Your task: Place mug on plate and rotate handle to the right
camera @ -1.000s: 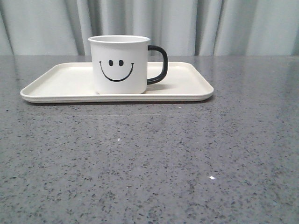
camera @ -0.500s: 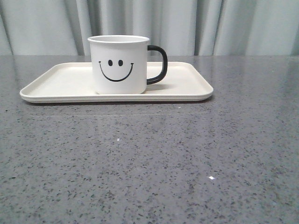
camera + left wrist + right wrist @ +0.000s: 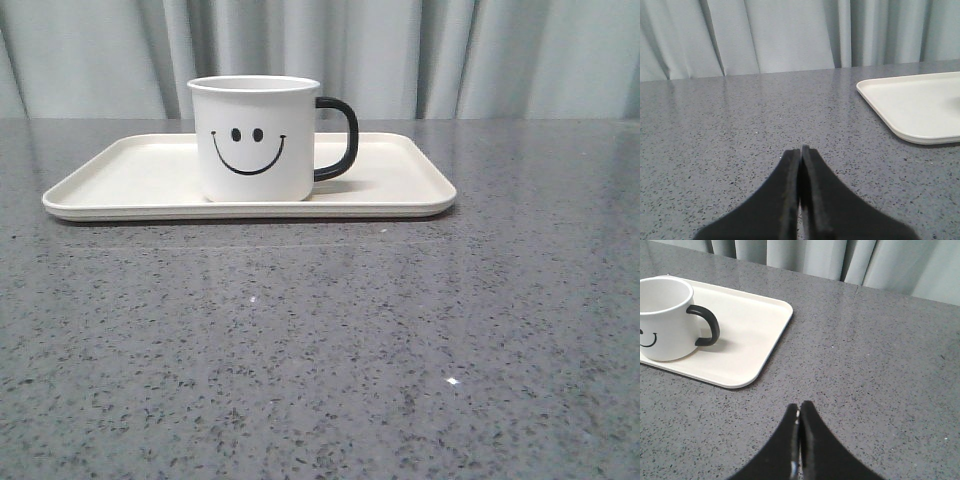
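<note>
The white mug [image 3: 256, 138] with a black smiley face stands upright on the cream plate [image 3: 120, 180] at the table's far side. Its black handle [image 3: 340, 138] points right. The right wrist view shows the mug [image 3: 665, 320], its handle [image 3: 707, 325] and the plate [image 3: 755, 335] well away from my right gripper [image 3: 799, 406], which is shut and empty over bare table. My left gripper [image 3: 800, 150] is shut and empty, with a corner of the plate [image 3: 910, 105] off to one side. Neither gripper shows in the front view.
The grey speckled table [image 3: 320, 340] stretches from the plate to the near edge. Pale curtains [image 3: 400, 50] hang behind the table's far edge.
</note>
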### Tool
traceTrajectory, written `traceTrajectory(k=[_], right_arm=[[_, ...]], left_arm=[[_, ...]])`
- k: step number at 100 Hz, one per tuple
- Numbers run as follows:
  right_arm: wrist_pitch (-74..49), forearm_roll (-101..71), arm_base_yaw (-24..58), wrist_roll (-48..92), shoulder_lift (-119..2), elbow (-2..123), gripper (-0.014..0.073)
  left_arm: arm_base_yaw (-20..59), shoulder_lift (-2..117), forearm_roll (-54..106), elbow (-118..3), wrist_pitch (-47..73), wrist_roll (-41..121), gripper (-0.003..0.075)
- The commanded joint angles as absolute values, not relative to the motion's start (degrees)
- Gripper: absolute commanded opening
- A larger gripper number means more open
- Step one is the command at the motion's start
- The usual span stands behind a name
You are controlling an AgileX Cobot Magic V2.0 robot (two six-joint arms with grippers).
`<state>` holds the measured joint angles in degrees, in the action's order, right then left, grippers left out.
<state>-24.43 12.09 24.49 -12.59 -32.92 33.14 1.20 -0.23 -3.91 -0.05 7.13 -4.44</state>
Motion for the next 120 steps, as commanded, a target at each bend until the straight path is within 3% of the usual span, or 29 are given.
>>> traceTrajectory(k=[1, 41, 80, 120], right_arm=[[-20.2, 13.5, 24.1, -12.5, -32.8, 34.3, -0.0065], [-12.0, 14.4, 23.8, -12.0, -20.7, 21.2, -0.0065], [-9.7, 11.9, 12.2, -12.0, -6.7, 9.9, -0.0065], [-6.3, 6.5, 12.1, -8.6, 0.8, 1.0, -0.0065]], left_arm=[[1.0, -1.9, -4.0, 0.5, 2.9, -4.6, -0.002], [1.0, -1.9, -4.0, 0.5, 2.9, -4.6, -0.002], [1.0, -1.9, -4.0, 0.5, 2.9, -4.6, -0.002], [1.0, -1.9, -4.0, 0.5, 2.9, -4.6, -0.002]])
